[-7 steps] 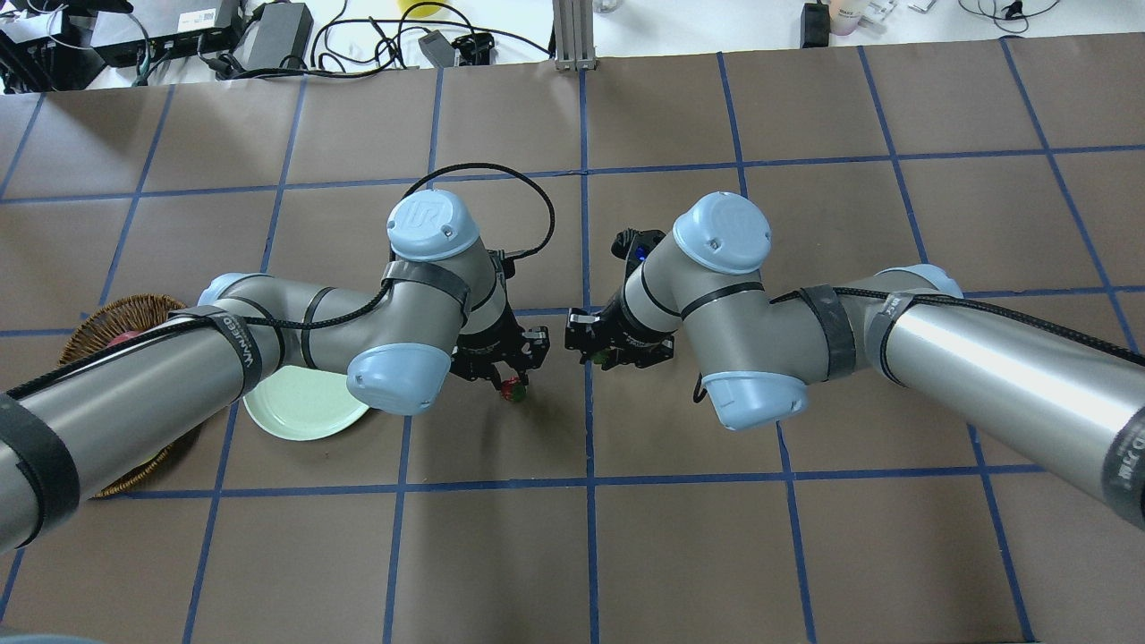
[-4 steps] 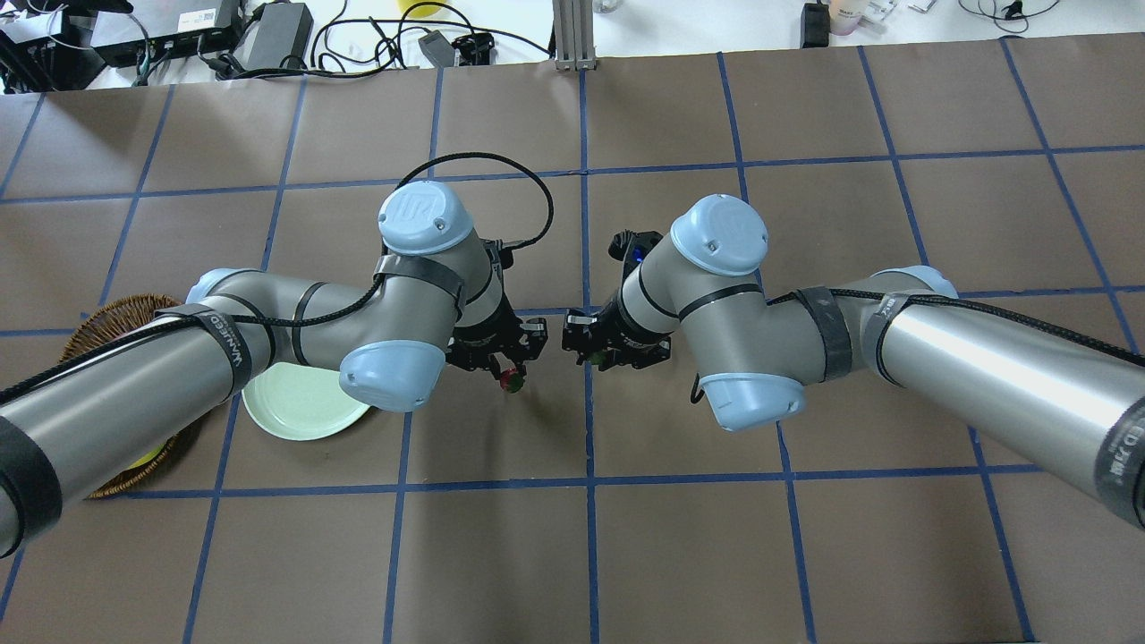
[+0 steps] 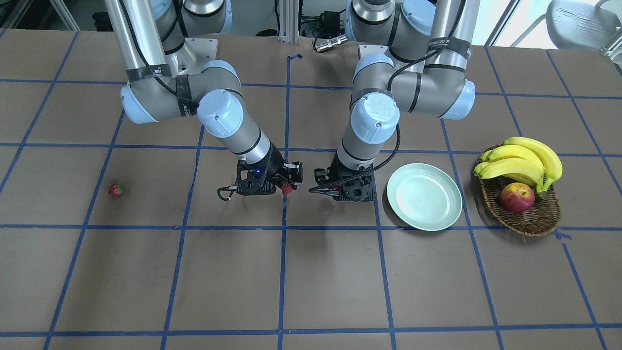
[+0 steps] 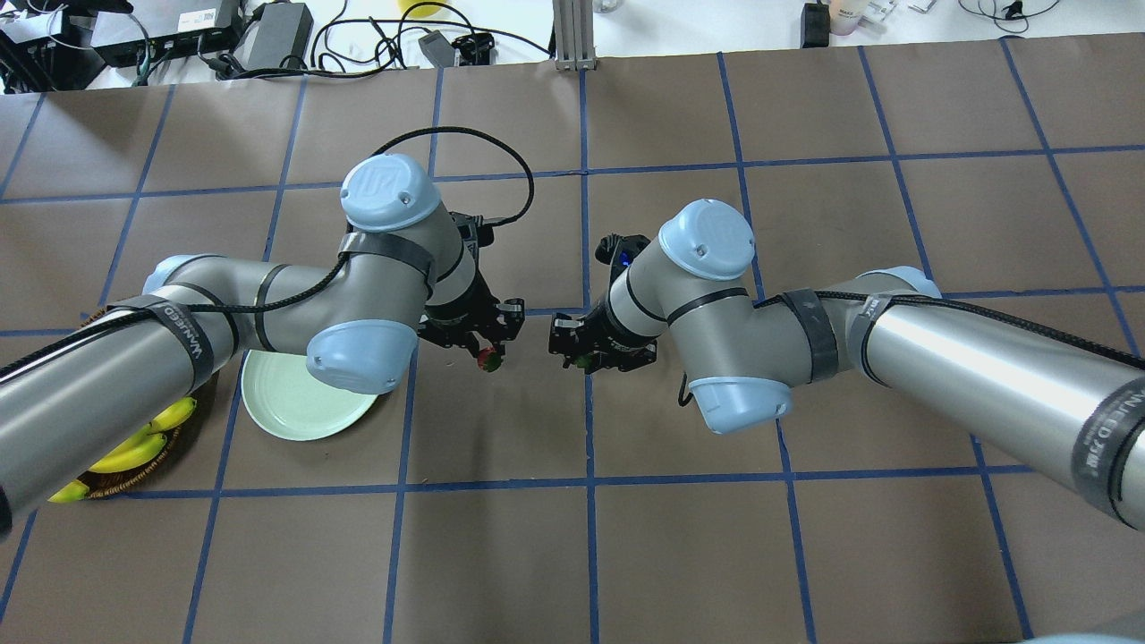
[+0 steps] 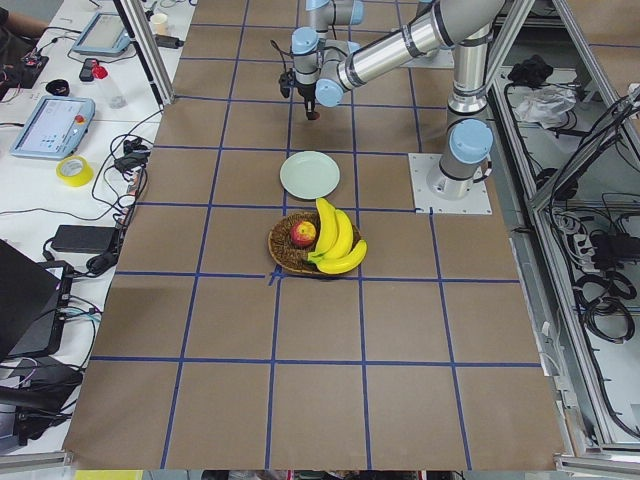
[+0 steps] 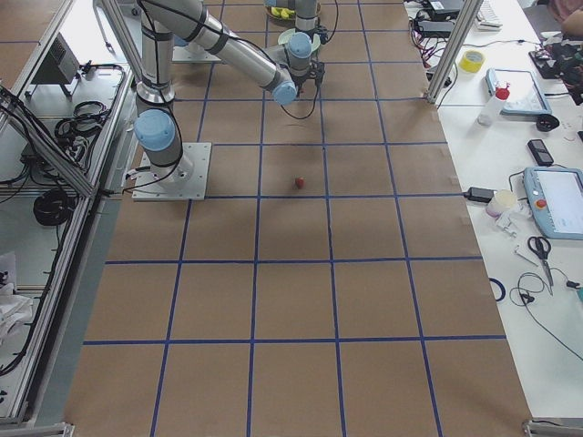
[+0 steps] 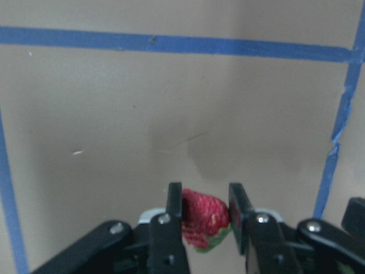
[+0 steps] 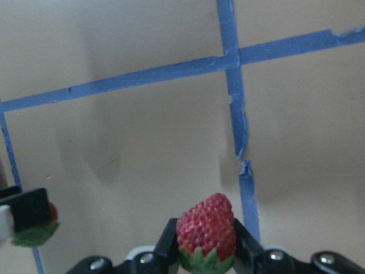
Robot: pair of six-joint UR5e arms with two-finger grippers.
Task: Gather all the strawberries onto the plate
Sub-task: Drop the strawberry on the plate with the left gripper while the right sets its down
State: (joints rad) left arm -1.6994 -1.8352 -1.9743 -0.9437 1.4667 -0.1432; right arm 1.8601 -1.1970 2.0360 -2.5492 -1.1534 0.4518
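Observation:
My left gripper point(image 4: 486, 354) is shut on a red strawberry point(image 7: 204, 220) with a green cap and holds it above the table, right of the pale green plate point(image 4: 295, 407). My right gripper point(image 4: 580, 360) is shut on a second strawberry point(image 8: 206, 228) and hangs close beside the left one, over a blue tape line. The plate point(image 3: 424, 196) holds nothing. A third strawberry point(image 3: 116, 189) lies on the table far out on my right side; it also shows in the exterior right view point(image 6: 298, 183).
A brown wicker basket point(image 3: 532, 221) with bananas point(image 3: 522, 160) and a red-yellow apple point(image 3: 516, 198) stands beyond the plate on my left. Brown paper with a blue tape grid covers the table. Cables and devices lie along the far edge.
Both arms have moved toward the plate side, the left one more. The left gripper carried its strawberry left and away from me. Both grippers are now shut on their strawberries.

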